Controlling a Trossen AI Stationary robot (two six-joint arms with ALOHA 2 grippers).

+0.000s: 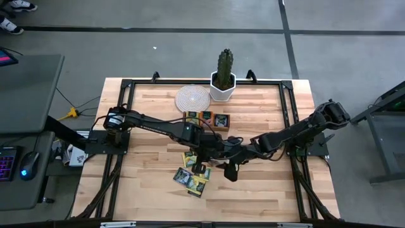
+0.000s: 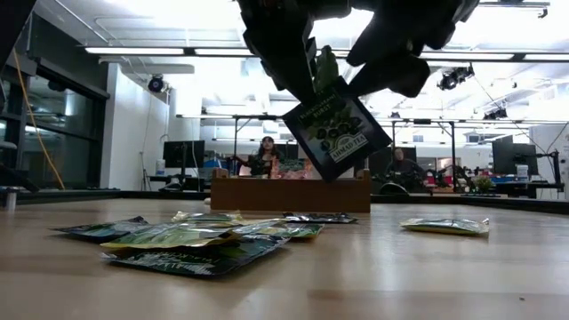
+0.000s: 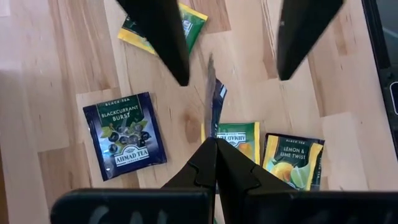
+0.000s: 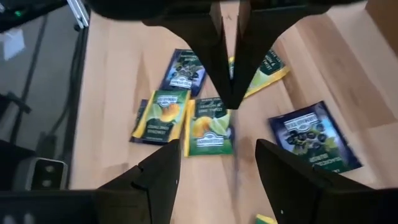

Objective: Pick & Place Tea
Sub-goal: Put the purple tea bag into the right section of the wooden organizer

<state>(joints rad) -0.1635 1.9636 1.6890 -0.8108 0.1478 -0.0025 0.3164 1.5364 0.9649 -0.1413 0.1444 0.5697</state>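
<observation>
Two arms meet over scattered tea above a wooden surface (image 1: 266, 190).

Nearest the front edge, loose tea packets (image 1: 191, 178) lie flat on the boards (green, yellow and dark blue among them). Just above them, the left end effector (image 3: 215, 152) is clamped on a dark blackcurrant packet (image 2: 336, 126), held on edge and clear of the wood. The right end effector (image 4: 216, 152) faces it, fingers spread wide either side of that packet, not touching it. Farther back sits a brown wooden tray (image 1: 207, 119) holding more packets, then a woven coaster (image 1: 192, 97) and a potted cactus (image 1: 223, 75).
</observation>
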